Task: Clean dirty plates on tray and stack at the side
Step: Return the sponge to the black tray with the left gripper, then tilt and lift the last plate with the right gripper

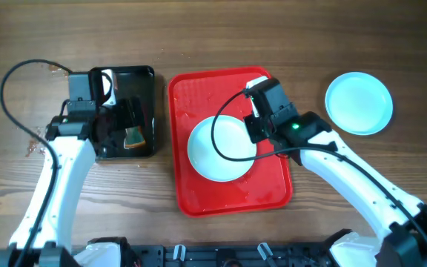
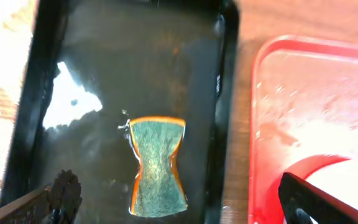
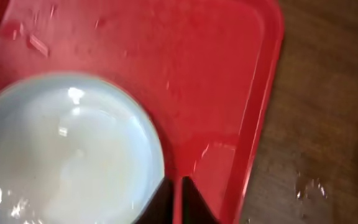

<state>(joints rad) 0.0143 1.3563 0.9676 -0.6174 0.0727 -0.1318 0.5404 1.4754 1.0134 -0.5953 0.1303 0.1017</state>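
One pale blue plate point(image 1: 217, 148) lies on the red tray point(image 1: 232, 196), and its rim point(image 3: 73, 143) fills the lower left of the right wrist view. My right gripper point(image 3: 176, 199) is shut with nothing between its fingers. It hovers just off the plate's right edge, above bare wet tray point(image 3: 185, 74). A second plate point(image 1: 358, 102) rests on the table to the right of the tray. My left gripper point(image 2: 182, 202) is open wide above a green and orange sponge point(image 2: 157, 165) and holds nothing.
The sponge point(image 1: 134, 137) lies flat in a wet black tray point(image 1: 145, 81) left of the red tray. A strip of wooden table point(image 2: 235, 155) separates the two trays. Water drops sit on the table point(image 3: 309, 186) beside the red tray's right rim.
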